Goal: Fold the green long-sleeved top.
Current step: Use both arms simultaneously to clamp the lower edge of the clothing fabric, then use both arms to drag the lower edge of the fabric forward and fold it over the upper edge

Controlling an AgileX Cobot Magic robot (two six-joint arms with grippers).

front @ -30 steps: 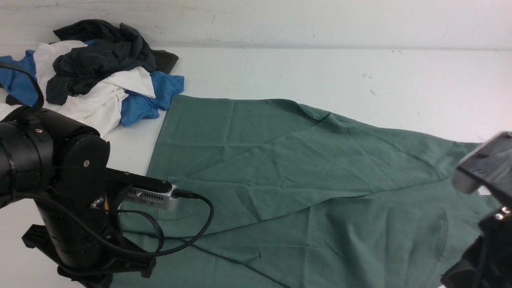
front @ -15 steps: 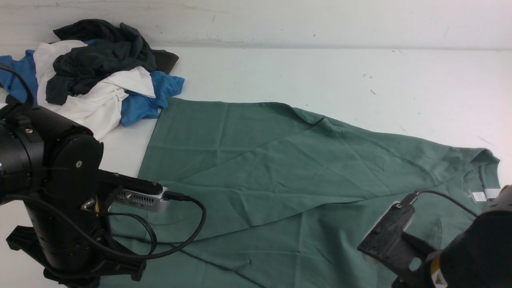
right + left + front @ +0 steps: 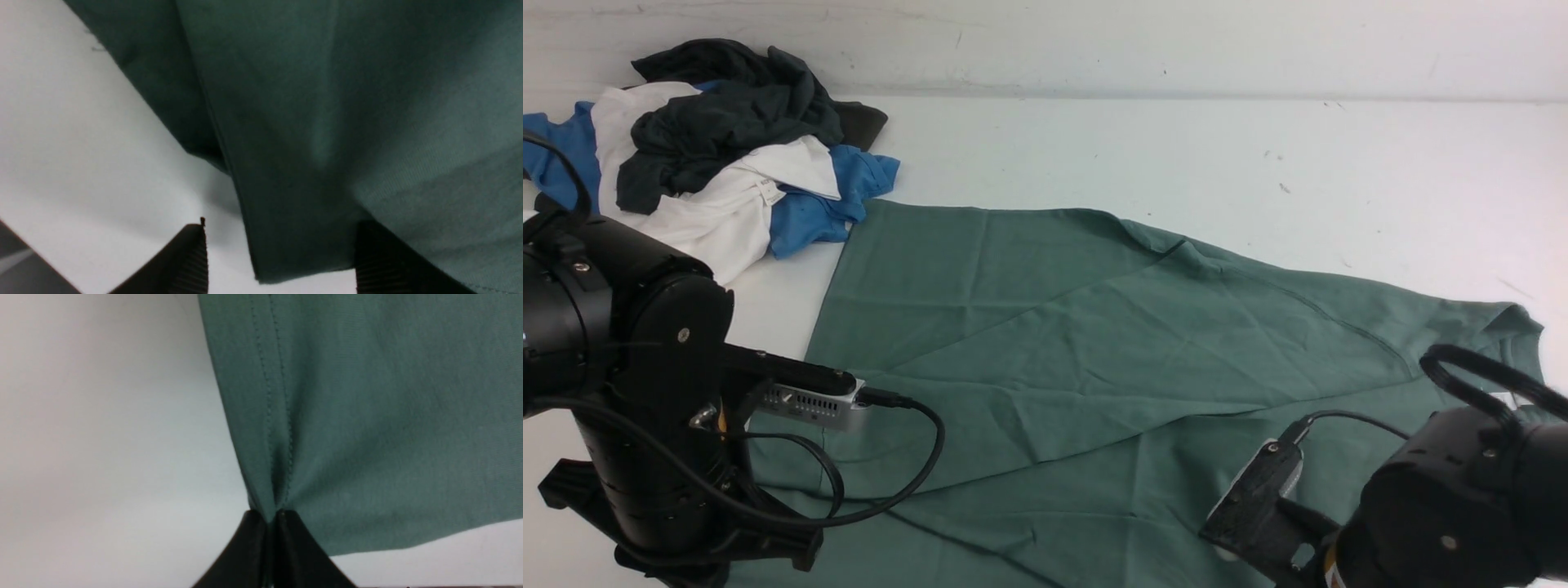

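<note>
The green long-sleeved top (image 3: pixel 1094 343) lies spread across the white table, one layer folded diagonally over its middle. In the left wrist view my left gripper (image 3: pixel 267 516) is shut on the stitched hem of the top (image 3: pixel 367 416), with the cloth pinched between its black fingertips. In the front view the left arm (image 3: pixel 645 392) hides that gripper near the top's left edge. My right gripper (image 3: pixel 281 239) is open, and a corner of the top (image 3: pixel 327 102) lies between its spread fingers, ungripped. The right arm (image 3: pixel 1445 490) is low at the near right, over the neck end.
A heap of dark grey, white and blue garments (image 3: pixel 719 139) sits at the back left, touching the top's far left corner. Bare white table (image 3: pixel 1217 155) runs behind the top to the wall. Black cables loop from both arms.
My right gripper has opened and come down over the top's neck end. The right arm dropped and drew back toward the near edge. The left arm shifted slightly left.
</note>
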